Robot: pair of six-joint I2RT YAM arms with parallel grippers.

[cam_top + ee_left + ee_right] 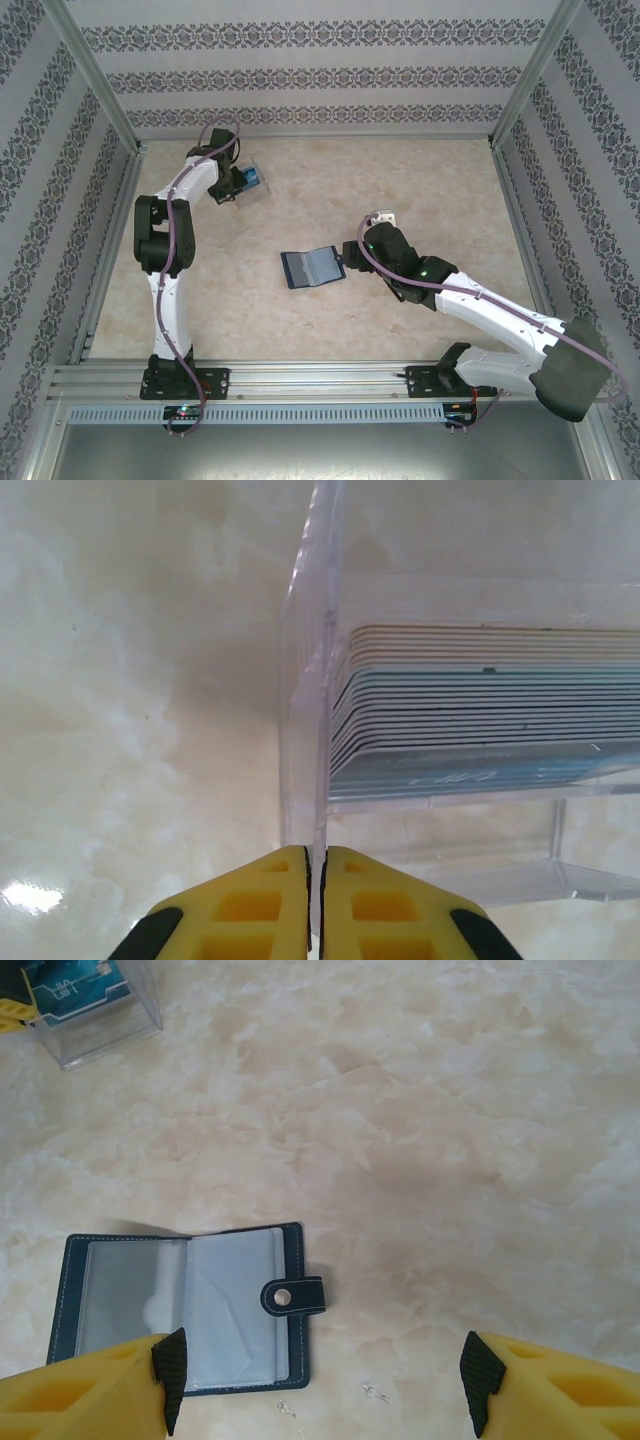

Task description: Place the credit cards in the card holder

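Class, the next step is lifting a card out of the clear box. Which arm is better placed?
Probably left. The left gripper is shut on a wall of the clear box, beside the credit cards. The right gripper is open by the opened card holder, far from the box.

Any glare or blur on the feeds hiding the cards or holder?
Left wrist: clear box wall reflects, stacked cards behind it look soft, glare spot on the table. Right wrist: card holder sharp, its sleeves slightly shiny. Top external: even light, no harsh shadows.
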